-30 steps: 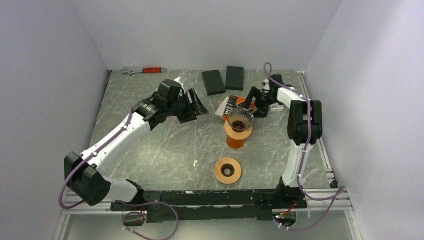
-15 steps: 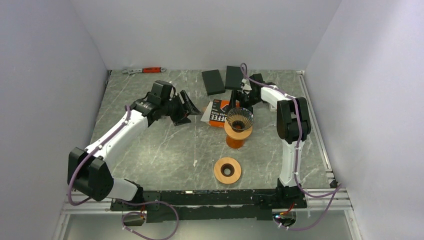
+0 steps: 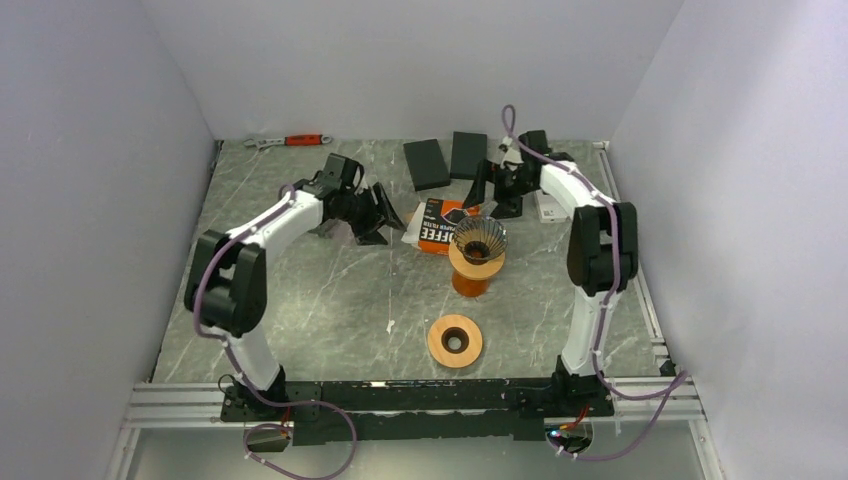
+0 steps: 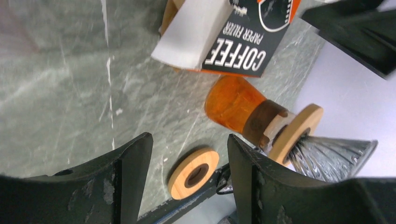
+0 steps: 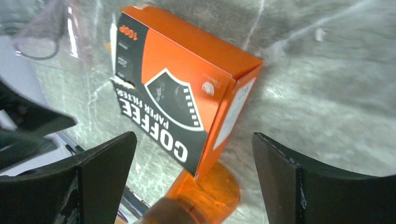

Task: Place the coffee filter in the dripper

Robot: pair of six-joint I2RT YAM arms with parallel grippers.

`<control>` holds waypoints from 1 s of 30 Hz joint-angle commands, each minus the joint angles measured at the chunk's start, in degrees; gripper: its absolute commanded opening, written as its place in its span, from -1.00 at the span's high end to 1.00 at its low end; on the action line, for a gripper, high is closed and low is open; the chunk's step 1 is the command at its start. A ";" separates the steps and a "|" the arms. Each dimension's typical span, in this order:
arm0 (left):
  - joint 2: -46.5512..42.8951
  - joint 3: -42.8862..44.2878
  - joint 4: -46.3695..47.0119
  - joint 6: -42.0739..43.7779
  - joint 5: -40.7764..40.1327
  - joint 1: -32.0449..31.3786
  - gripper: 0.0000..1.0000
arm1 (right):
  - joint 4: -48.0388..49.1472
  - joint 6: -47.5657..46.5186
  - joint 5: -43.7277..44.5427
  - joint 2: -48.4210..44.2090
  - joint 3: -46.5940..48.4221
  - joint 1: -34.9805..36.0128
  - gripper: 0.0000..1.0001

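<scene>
You are at the very start: fetching a filter. No loose paper shows anywhere, so the filters are presumably inside the orange-and-black cardboard box printed "COFFEE PAPER FILTER" (image 3: 437,226). It lies flat on the grey marbled table (image 3: 330,300) at the centre of the overhead view, just up and left of the ribbed glass cone dripper (image 3: 480,237). The dripper sits in a wooden collar on an orange glass stand (image 3: 470,280) and, as far as you can judge, has no paper in it.

The next move calls for getting one filter out of the open box — likely one claw steadying the carton while the other pinches a single sheet. The box is light and may slide toward the stand, so go in gently.

The left arm folds at the left of the overhead frame, its forearm running right. The left gripper (image 3: 385,218) sits just left of the box with its fingers spread and nothing between them. The right arm climbs the right side and bends left at the top. The right gripper (image 3: 493,192) hovers by the box's upper right corner, fingers spread wide and empty — its wrist view looks straight down on the carton.

A flat wooden ring (image 3: 455,340) lies apart, lower centre.
</scene>
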 commanded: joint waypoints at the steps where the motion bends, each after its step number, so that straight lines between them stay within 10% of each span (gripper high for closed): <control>1: 5.78 7.03 3.14 4.68 3.07 0.24 -0.32 | 2.68 3.11 -2.38 -9.53 -3.26 -4.62 -0.99; 18: 22.07 15.33 4.38 9.79 5.80 1.48 -0.32 | 3.95 9.37 -9.58 -32.94 -25.93 -10.43 -0.99; 30: 19.64 7.27 14.38 4.95 8.83 1.48 0.40 | 2.00 8.72 -10.88 -33.74 -25.10 -10.58 -0.99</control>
